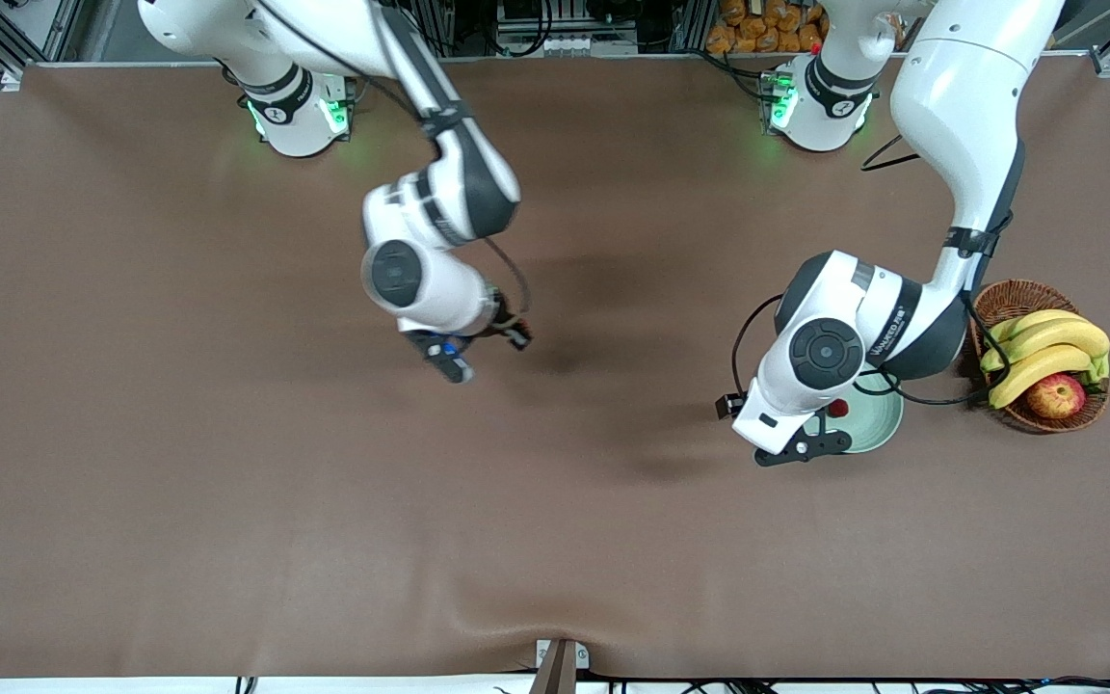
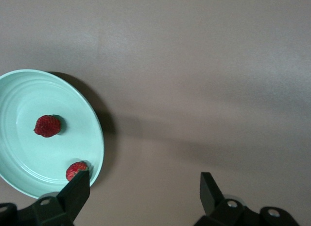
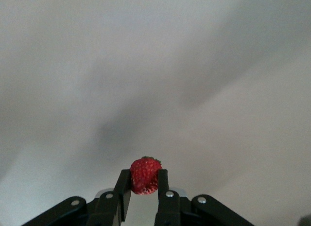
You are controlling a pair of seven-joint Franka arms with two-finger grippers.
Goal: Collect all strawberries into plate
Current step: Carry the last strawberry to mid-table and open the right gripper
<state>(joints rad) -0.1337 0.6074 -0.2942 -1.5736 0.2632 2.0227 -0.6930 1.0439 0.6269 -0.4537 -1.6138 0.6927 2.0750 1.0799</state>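
Observation:
The pale mint-green plate (image 1: 878, 424) lies toward the left arm's end of the table, beside a wicker basket. In the left wrist view two strawberries (image 2: 47, 126) (image 2: 76, 170) lie on the plate (image 2: 29, 155), one in the middle and one by the rim. The front view shows only one of these strawberries (image 1: 837, 408); the arm hides the rest. My left gripper (image 1: 802, 446) (image 2: 144, 183) hangs open and empty over the plate's edge and the cloth beside it. My right gripper (image 1: 451, 361) (image 2: 144, 180) is up over the middle of the table, shut on a third strawberry (image 3: 145, 175).
A brown wicker basket (image 1: 1017, 294) with bananas (image 1: 1046, 347) and a red-yellow apple (image 1: 1056, 395) stands next to the plate at the left arm's end. The brown cloth (image 1: 324, 501) covers the whole table.

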